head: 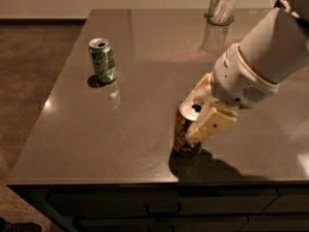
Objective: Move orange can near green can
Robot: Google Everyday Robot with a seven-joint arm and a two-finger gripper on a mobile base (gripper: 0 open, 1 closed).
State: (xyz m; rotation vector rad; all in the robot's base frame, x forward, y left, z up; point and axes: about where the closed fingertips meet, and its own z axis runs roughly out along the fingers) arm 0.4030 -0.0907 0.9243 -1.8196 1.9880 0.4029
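The orange can [181, 132] stands upright near the front edge of the grey table [145, 47], right of the middle. My gripper [192, 114] reaches in from the right, and its two cream fingers [212, 121] sit on either side of the can's upper part, closing on it. The can still rests on the table. The green can [102, 61] stands upright at the far left of the table, well apart from the orange can and the gripper.
A tall grey marbled cylinder [222, 5] stands at the back right of the table. My white arm [270, 47] crosses over the table's right side. The table's front edge [96, 181] lies just below the orange can. Brown floor [29, 71] is to the left.
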